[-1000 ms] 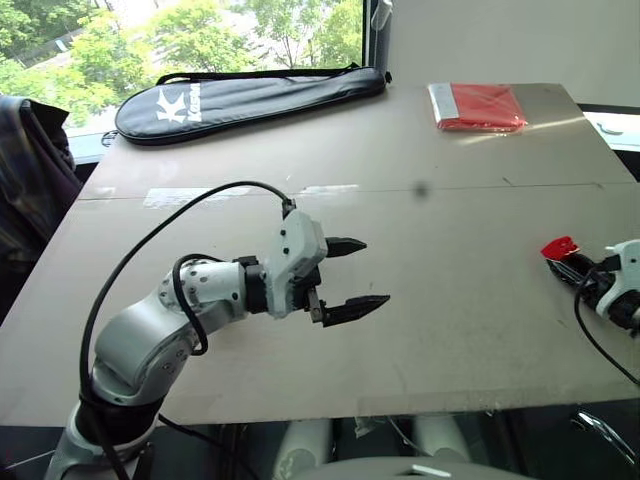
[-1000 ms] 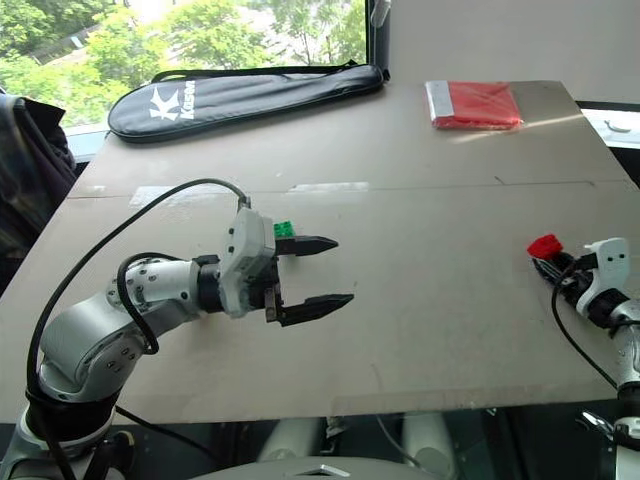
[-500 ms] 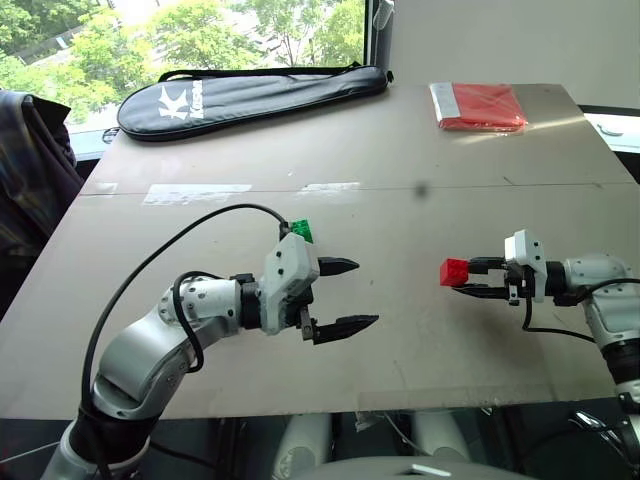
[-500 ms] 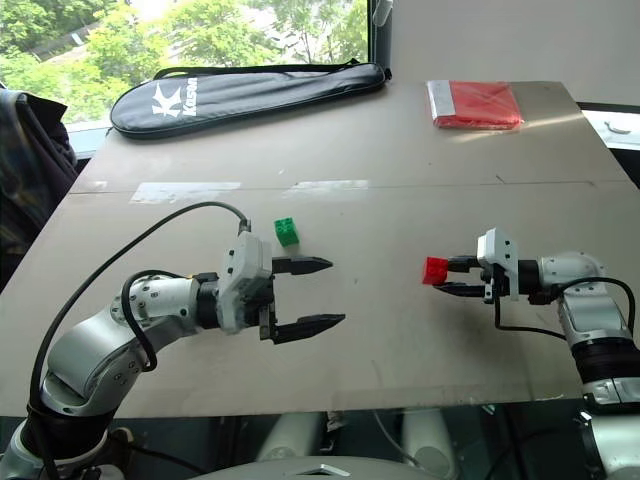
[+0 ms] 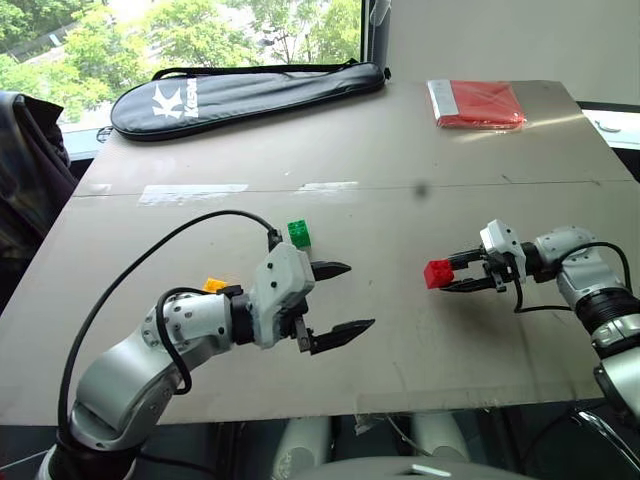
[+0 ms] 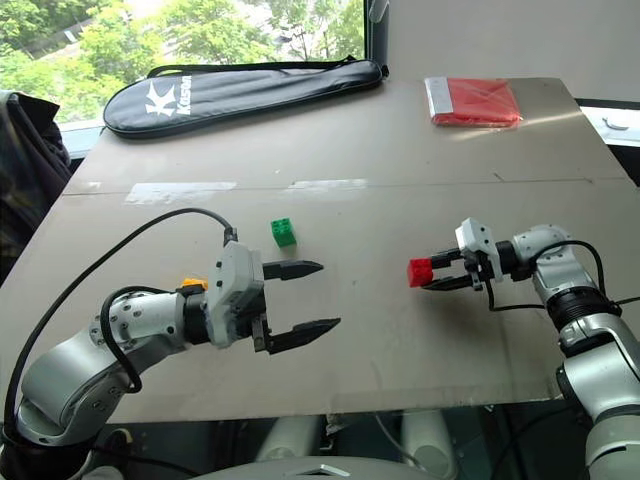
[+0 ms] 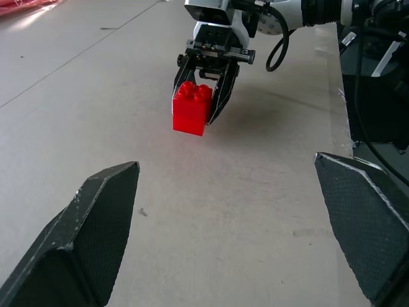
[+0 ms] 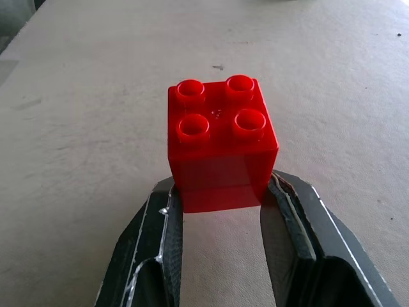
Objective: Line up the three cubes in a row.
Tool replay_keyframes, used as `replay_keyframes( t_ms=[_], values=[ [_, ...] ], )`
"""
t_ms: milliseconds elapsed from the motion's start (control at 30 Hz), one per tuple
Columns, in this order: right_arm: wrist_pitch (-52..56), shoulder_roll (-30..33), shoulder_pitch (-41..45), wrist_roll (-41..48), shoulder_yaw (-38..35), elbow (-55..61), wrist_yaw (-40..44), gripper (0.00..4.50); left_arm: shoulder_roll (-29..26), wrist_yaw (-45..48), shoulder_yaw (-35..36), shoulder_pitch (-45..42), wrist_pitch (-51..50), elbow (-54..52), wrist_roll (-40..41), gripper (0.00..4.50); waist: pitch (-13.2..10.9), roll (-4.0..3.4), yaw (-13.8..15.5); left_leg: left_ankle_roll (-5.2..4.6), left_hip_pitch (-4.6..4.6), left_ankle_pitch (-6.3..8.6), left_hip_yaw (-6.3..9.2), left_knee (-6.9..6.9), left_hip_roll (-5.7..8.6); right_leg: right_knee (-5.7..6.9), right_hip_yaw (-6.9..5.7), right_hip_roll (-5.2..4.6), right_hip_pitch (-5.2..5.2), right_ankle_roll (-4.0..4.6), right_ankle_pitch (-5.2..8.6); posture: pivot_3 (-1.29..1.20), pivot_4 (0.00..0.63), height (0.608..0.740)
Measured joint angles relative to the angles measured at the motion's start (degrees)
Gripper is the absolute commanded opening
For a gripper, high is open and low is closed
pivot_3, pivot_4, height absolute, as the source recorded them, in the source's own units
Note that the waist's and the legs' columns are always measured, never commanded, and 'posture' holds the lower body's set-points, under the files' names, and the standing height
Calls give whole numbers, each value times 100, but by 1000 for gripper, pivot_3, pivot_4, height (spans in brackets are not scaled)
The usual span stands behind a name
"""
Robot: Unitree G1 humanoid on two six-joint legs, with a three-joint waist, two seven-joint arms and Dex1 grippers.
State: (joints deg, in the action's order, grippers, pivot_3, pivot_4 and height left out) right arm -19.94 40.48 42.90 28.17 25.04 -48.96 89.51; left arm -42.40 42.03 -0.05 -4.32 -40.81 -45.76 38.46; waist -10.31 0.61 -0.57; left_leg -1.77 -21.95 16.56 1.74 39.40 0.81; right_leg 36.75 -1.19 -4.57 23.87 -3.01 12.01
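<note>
- Red cube (image 8: 222, 142): pinched at its rear end between the two fingertips of the right gripper (image 5: 470, 277), studs up, carried just above the table (image 5: 420, 140), right of middle. The tip grip leaves most of the block sticking out, probably so it can be set down without the fingers fouling its neighbours.
- Green cube (image 5: 299, 234): loose on the table near the middle, studs up, just beyond the upper finger of the left gripper (image 5: 342, 301), apart from it.
- Yellow-orange cube (image 5: 214, 285): partly hidden behind the left wrist, on the table; its exact seat is hard to tell.
- Left gripper: jaws spread wide, nothing in them, pointing toward the red cube. Looks parked out of the way, or ready for the green one.
- Judgement: row not yet formed; the three sit well apart. The red cube likely goes down in line with the green.
- Outer items: black racket bag (image 5: 240, 92) along the far edge, flat red packet (image 5: 477, 104) at the far right corner, both well clear.
</note>
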Motion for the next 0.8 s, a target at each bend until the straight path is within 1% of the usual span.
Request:
replay_keyframes(
  t_ms=[233,300,333,367,400,433,467,500,567,800],
  values=[
    [-323,49,36,24,275,-232,3,1206,-51,25,5,9,11,-17,53,4500,0,-1,-4,1,1,0,1,-1,-1,2,-1,1,1,-3,-2,0,150,694],
    [-328,92,39,15,328,-342,5,2229,-77,59,5,10,33,-7,49,4500,-1,-1,-4,1,1,0,0,0,-1,2,0,1,1,-1,-1,0,150,694],
    [-333,98,41,5,328,-370,5,2523,-78,75,5,10,49,-1,47,4500,-1,-1,-4,1,1,0,-1,0,-1,2,1,1,1,-1,-1,0,150,694],
    [-371,96,50,-34,326,-419,5,3076,-79,94,4,9,73,13,45,4500,-1,-1,-4,1,2,0,-2,0,-1,2,1,1,1,0,0,0,150,694],
    [-390,95,56,-53,326,-437,5,3218,-79,103,4,9,83,18,44,4500,0,-1,-4,1,2,0,-2,0,-1,2,1,1,1,0,0,0,150,694],
    [-461,88,95,-145,319,-543,5,3785,-80,134,4,9,123,29,34,4500,-1,-1,-5,1,2,0,-2,0,-1,2,1,1,1,4,2,0,150,694],
    [-506,81,114,-197,301,-605,8,4193,-80,145,4,9,134,29,28,4500,-1,-1,-6,1,3,0,-2,0,-1,2,1,2,1,7,3,0,150,694],
    [-543,45,145,-284,220,-679,11,4461,-81,155,3,9,141,32,15,4500,-1,-1,-10,1,4,0,-3,0,-1,3,2,2,1,7,3,0,150,694],
    [-590,-59,234,-554,-59,-912,13,4461,-81,169,1,14,185,34,-8,4500,0,-1,-10,1,4,-1,-4,0,-1,4,4,3,1,4,1,0,150,694],
    [-578,-184,256,-1006,-597,-1071,14,4461,-87,200,-1,264,278,34,-55,4500,-1,-2,-8,2,3,-1,-5,0,-1,3,4,1,1,2,-1,0,150,694]
  ],
)
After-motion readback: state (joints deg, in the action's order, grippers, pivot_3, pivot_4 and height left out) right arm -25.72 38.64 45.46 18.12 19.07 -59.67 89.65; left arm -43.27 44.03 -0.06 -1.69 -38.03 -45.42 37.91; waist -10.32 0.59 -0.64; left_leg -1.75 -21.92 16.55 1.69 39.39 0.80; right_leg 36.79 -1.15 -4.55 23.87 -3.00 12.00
